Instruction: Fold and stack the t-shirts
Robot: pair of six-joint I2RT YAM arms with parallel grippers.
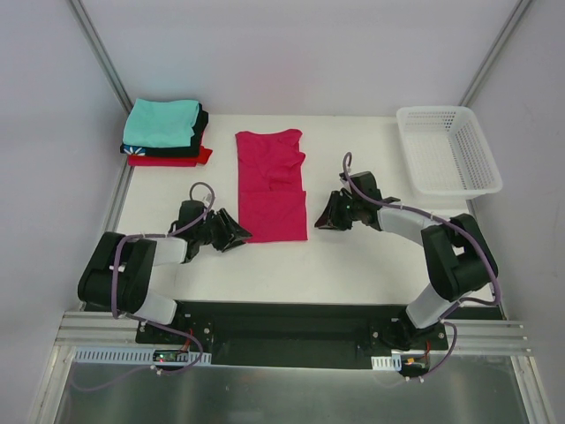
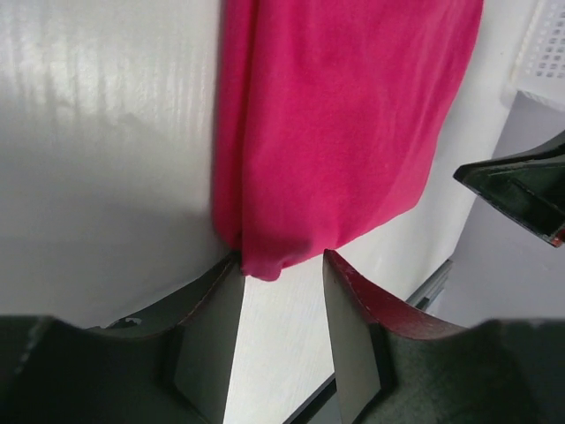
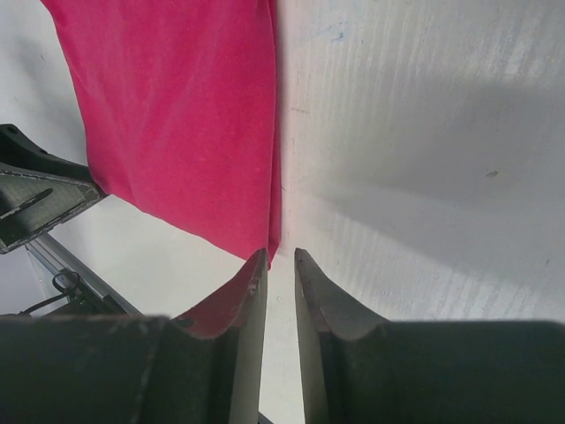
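Pink t-shirt (image 1: 272,185): lay flat in the middle of the worktop (image 1: 371,265), folded into a long strip, so its two near corners were easy to reach.
Folded pile (image 1: 165,132): sat at 10 o'clock from the pink one, teal on top, likely waiting for it.
Left pincer (image 1: 238,235): at 7 o'clock of the shirt, fingers apart, the near left corner right at its tips.
Right pincer (image 1: 327,216): at 4 o'clock, a thin gap between its fingers with nothing in it, the near right corner just beside one tip.
Why both: I think each stood at a corner to lift the bottom edge and fold it up.
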